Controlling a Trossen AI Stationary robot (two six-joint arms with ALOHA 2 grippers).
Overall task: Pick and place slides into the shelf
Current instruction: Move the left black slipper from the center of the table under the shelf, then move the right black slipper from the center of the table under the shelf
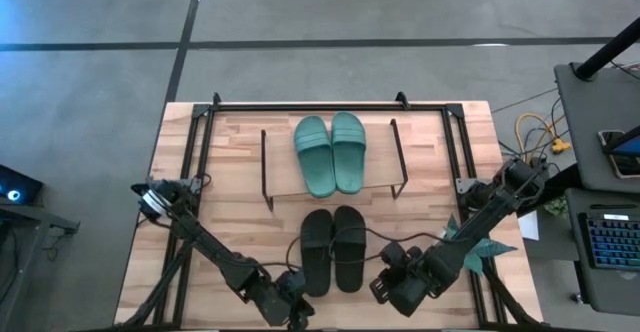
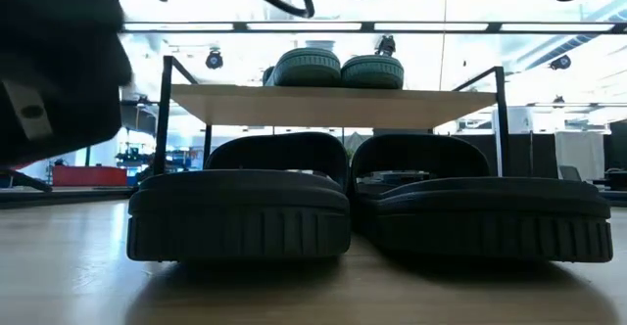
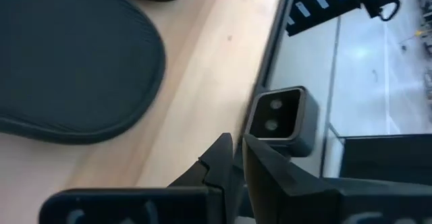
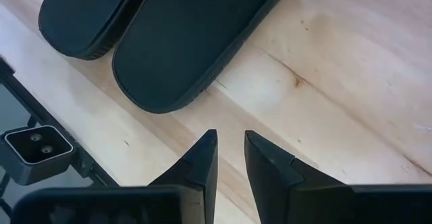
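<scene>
Two teal-green slides (image 1: 315,155) (image 1: 348,150) lie side by side, soles down, on the light wooden top board (image 1: 285,177) of the small black-framed shelf (image 2: 333,105). Two black slides (image 1: 318,252) (image 1: 349,248) lie side by side on the table in front of the shelf, heels toward the near edge (image 2: 240,212) (image 2: 480,212). My left gripper (image 1: 292,310) (image 3: 236,146) hovers shut near the table's near edge, just left of the black pair's heels (image 3: 74,62). My right gripper (image 1: 385,282) (image 4: 229,143) hovers partly open just right of the same heels (image 4: 196,42). Neither touches anything.
A large black frame (image 1: 330,104) runs around the tabletop. A green spiky plant (image 1: 480,242) stands at the table's right edge beside the right arm. A small camera box (image 3: 280,119) (image 4: 34,150) sits at the near edge. Bare wood lies left and right of the shelf.
</scene>
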